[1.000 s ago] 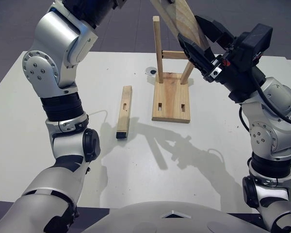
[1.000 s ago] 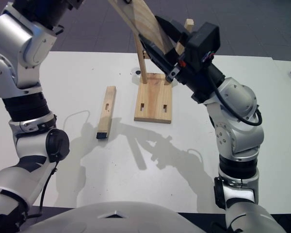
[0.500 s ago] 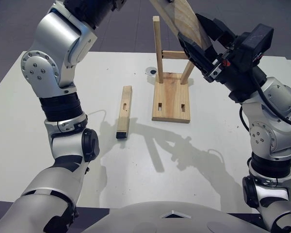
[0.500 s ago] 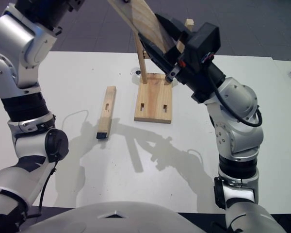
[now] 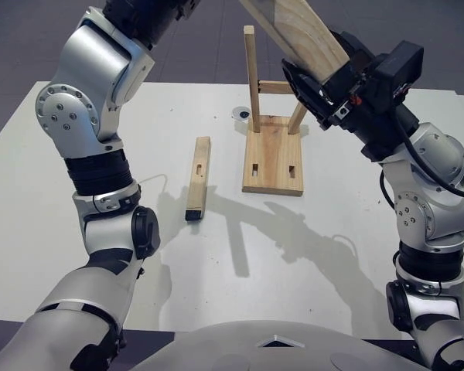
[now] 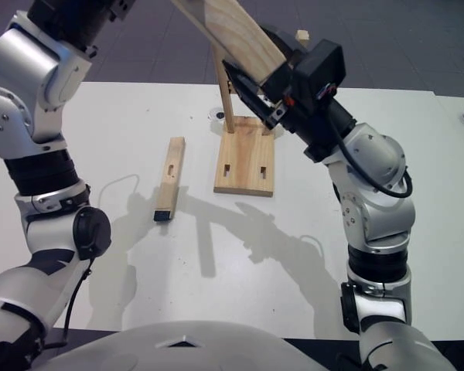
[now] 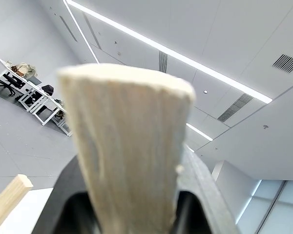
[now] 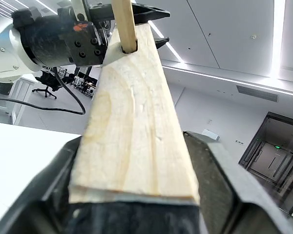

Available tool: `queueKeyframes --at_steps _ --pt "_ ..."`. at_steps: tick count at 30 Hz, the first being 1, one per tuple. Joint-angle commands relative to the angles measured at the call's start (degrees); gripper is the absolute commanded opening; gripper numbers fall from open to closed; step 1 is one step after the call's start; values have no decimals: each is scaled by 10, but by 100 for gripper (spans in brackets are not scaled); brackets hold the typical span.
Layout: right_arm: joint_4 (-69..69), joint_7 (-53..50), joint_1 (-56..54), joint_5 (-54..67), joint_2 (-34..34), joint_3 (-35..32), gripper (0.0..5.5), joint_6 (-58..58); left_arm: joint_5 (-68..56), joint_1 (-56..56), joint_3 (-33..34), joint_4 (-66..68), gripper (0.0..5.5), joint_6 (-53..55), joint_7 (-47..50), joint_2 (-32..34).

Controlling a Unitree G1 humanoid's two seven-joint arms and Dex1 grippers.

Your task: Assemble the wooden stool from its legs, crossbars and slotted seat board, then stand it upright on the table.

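1. One plank (image 5: 298,31) hangs high, at 12 o'clock over the table (image 5: 46,193). Below, the seat board (image 5: 273,158) lies flat, with a loose leg (image 5: 199,178) at its 9 o'clock.
2. The left gripper (image 7: 131,195) squeezes the plank's end.
3. The right gripper (image 8: 136,200) squeezes the plank too.

Bright, even overhead lighting. Head views are sharp throughout; the white surface (image 5: 31,201) carries soft-edged arm shadows (image 5: 243,247) falling towards the viewer, without glare. In the wrist views, ceiling light strips (image 7: 185,57) burn out to white. The wooden leg (image 7: 129,156) nearest the lens is blurred; the wooden board (image 8: 132,126) is moderately sharp.
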Motion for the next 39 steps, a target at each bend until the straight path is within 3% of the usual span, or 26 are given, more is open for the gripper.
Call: queueKeyframes --at_steps 1,4,7,12,16,22,29,39 --pt "23 41 45 -29 -33 31 378 -2 90 19 -14 -34 104 -28 -33 18" --pt "66 64 118 -48 -62 20 428 -13 186 39 -13 -77 104 -59 -62 62" --pt "103 56 180 -30 -71 -44 472 -2 224 60 1 -114 104 -73 -67 77" --pt "159 110 241 0 -92 -49 539 55 250 131 -3 -172 104 -46 51 55" --pt "204 111 241 13 -74 -39 540 99 297 154 -36 -178 104 -45 126 8" --pt "282 100 205 -4 -33 -2 540 112 357 179 -77 -164 104 -64 162 -72" --pt "337 81 167 -49 21 59 540 79 438 197 -90 -154 104 -80 160 -94" --pt "312 68 165 -56 36 61 540 86 506 242 -119 -152 104 -91 145 -137"
